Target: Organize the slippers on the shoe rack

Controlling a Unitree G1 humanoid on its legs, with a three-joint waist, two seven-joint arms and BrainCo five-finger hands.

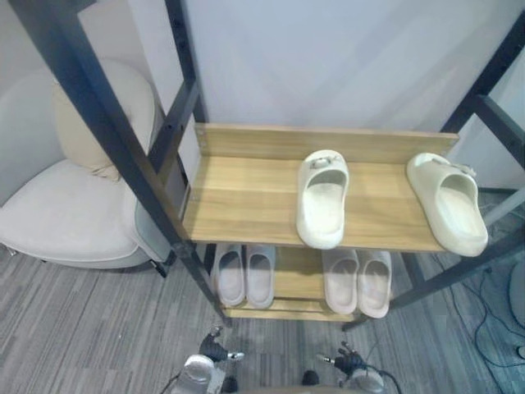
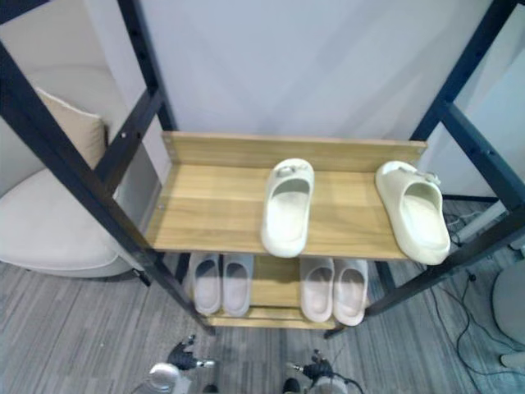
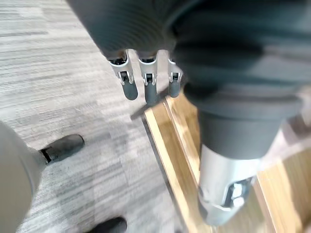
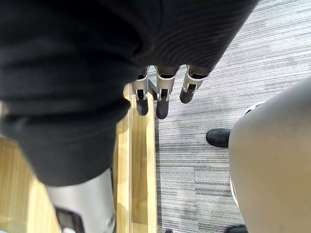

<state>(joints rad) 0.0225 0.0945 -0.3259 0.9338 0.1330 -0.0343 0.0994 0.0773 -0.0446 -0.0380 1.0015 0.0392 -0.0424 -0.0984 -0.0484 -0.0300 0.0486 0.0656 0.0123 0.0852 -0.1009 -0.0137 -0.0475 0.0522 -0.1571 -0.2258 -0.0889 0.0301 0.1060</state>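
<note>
While I am standing before the shoe rack (image 1: 246, 197), my left hand (image 3: 146, 87) and my right hand (image 4: 163, 102) are hanging low over the grey floor (image 1: 82, 328), fingers straight and loose, holding nothing. A white armchair (image 1: 74, 213) with a beige cushion (image 1: 78, 135) is sitting left of the rack. A black post (image 1: 123, 156) is crossing in front of them.

On the top shelf the middle cream slipper (image 1: 321, 201) is lying front to back, toe to the wall and heel over the front edge. The right cream slipper (image 1: 449, 201) is lying slanted, heel toward the right front corner. Two pink pairs (image 1: 244, 275) (image 1: 358, 281) are resting below, front to back.
</note>
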